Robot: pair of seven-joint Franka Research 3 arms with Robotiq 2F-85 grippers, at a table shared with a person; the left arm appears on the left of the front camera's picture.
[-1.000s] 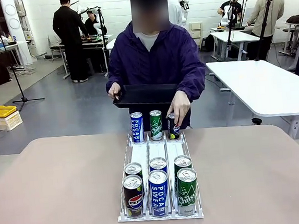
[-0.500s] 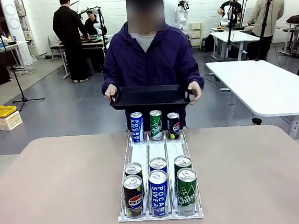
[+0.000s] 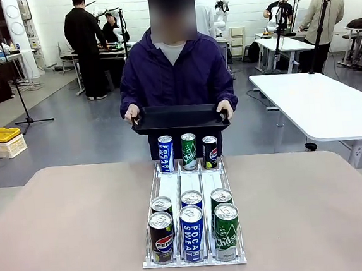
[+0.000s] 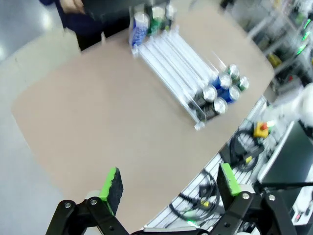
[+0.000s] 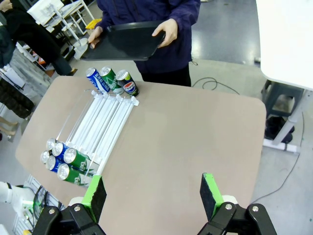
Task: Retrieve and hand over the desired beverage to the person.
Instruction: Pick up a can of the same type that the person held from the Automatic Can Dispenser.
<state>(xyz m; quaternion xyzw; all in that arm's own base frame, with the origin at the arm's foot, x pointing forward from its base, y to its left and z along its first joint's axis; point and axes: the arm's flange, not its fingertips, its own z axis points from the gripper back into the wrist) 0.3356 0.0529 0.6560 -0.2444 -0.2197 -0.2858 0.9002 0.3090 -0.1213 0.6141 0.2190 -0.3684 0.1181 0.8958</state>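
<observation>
Beige table (image 3: pixel 69 234); white three-lane can rack (image 3: pixel 190 180) mid-table, lengthwise toward far edge.

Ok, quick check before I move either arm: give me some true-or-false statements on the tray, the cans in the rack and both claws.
1. The person grips the black tray at both ends. True.
2. The left claw is shut on a can. False: it is open and holds nothing.
3. Three cans stand at the far end of the rack, by the person. True.
4. At the near end, the front can in the middle lane is green. False: it is a blue can; the green can is in the lane on the robot's right.
5. The right claw is touching the rack. False: it hangs open above the table, apart from the rack.
</observation>
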